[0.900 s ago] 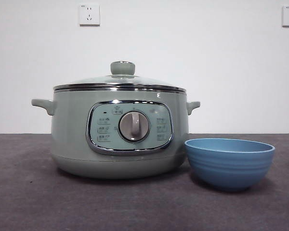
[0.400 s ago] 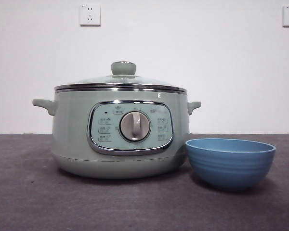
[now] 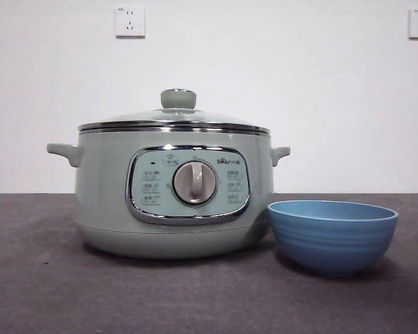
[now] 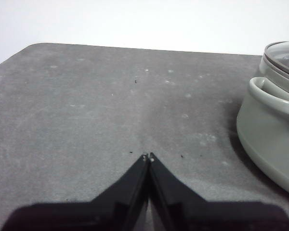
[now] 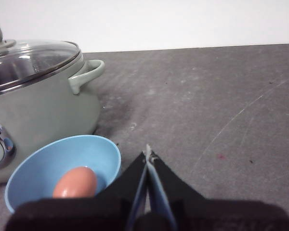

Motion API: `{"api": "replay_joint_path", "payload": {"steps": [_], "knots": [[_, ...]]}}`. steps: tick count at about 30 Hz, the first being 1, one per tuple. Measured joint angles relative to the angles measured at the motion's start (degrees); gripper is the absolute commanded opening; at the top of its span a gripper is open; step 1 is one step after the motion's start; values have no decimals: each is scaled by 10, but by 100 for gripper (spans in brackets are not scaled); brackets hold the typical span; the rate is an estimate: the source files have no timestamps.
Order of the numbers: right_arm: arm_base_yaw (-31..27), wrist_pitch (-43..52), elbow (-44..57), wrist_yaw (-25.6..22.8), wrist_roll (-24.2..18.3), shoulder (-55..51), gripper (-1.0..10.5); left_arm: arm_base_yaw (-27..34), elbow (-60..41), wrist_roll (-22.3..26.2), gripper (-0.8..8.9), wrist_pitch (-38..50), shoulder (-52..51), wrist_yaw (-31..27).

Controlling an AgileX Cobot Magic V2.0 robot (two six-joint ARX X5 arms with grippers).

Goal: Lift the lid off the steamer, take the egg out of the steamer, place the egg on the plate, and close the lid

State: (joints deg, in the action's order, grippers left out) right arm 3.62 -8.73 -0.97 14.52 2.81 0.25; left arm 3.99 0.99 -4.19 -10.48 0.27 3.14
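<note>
The sage-green steamer (image 3: 174, 195) stands on the table with the glass lid (image 3: 174, 117) resting on it, knob up. The blue plate (image 3: 332, 235) stands close by its right side. In the right wrist view the brown egg (image 5: 75, 182) lies inside the plate (image 5: 43, 166), beside the steamer (image 5: 36, 106). My right gripper (image 5: 148, 155) is shut and empty, just beside the plate. My left gripper (image 4: 148, 156) is shut and empty over bare table, off to the side of the steamer (image 4: 269, 130). Neither gripper shows in the front view.
The grey table top (image 3: 49, 292) runs to a white wall with two power sockets (image 3: 129, 21). In the left wrist view the table's rounded far corner (image 4: 33, 48) shows.
</note>
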Motion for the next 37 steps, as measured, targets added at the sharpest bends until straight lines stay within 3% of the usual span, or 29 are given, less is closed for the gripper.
{"api": "replay_joint_path", "payload": {"steps": [37], "knots": [[0, 0, 0, 0, 11, 0, 0, 0, 0, 0, -3, 0, 0, 0]]}}
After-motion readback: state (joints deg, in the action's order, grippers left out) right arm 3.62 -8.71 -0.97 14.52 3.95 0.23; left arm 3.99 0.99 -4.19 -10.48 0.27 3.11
